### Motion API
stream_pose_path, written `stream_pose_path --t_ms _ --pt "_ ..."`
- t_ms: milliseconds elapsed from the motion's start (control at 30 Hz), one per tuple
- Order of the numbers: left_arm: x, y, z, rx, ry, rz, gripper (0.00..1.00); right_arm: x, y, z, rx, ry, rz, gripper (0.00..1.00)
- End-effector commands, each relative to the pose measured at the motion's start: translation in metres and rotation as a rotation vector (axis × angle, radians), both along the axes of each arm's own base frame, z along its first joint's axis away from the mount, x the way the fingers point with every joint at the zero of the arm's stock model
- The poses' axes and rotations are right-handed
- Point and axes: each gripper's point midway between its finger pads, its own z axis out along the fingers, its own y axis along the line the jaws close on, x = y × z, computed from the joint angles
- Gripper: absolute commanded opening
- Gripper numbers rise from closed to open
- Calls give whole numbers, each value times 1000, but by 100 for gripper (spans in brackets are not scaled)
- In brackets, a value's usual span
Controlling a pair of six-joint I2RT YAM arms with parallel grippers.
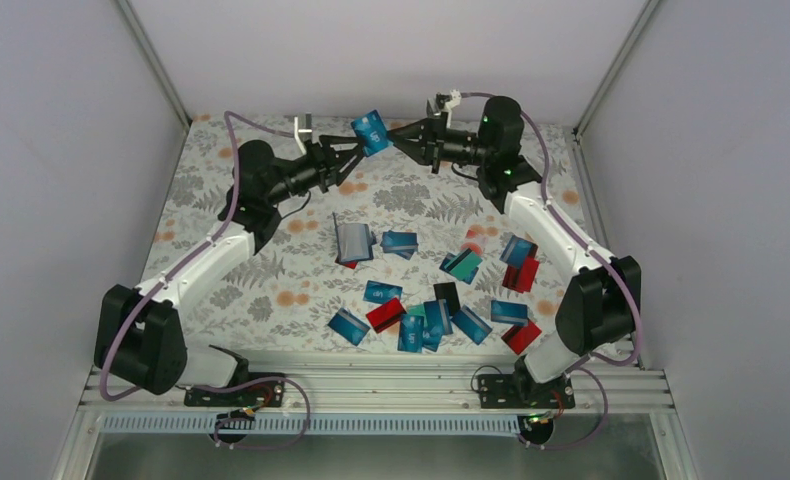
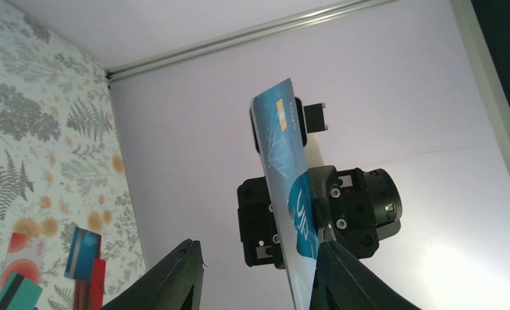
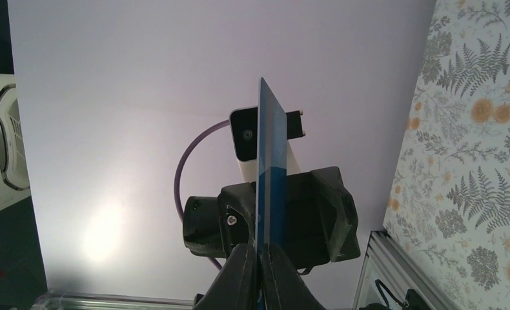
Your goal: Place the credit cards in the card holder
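Note:
A blue credit card (image 1: 372, 131) hangs in the air over the far side of the table, and my right gripper (image 1: 395, 136) is shut on its edge. The right wrist view shows this card (image 3: 270, 168) edge-on, pinched between the closed fingers of the right gripper (image 3: 261, 248). My left gripper (image 1: 357, 148) faces it from the left, open around the card (image 2: 285, 174). One finger (image 2: 333, 271) lies against the card; the other stands well apart. The light grey card holder (image 1: 352, 241) rests mid-table. Several blue, teal and red credit cards (image 1: 426, 320) lie scattered in front of it.
The floral table cover (image 1: 271, 300) is bounded by pale walls on three sides. An aluminium rail (image 1: 371, 385) carries both arm bases at the near edge. More loose cards (image 2: 83, 253) show low in the left wrist view.

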Motion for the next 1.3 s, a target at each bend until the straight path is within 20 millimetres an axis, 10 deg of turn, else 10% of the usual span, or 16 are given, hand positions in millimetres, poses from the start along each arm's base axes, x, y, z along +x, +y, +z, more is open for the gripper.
stream_pose_path --t_ms 0,533,733,933,1267 --pt "-1 0 18 -48 -53 -18 43 -16 3 15 25 -53 36 4" --pt "3 -2 26 -33 -81 -21 3 -24 10 2 5 -52 74 4" --pt "2 2 22 33 -76 0 3 -16 8 -17 -94 -74 73 13" --pt "14 28 -45 532 38 113 2 0 -12 -110 -431 -83 45 55" --pt "11 47 -136 828 138 63 2 1 -1 -241 -917 -97 166 64"
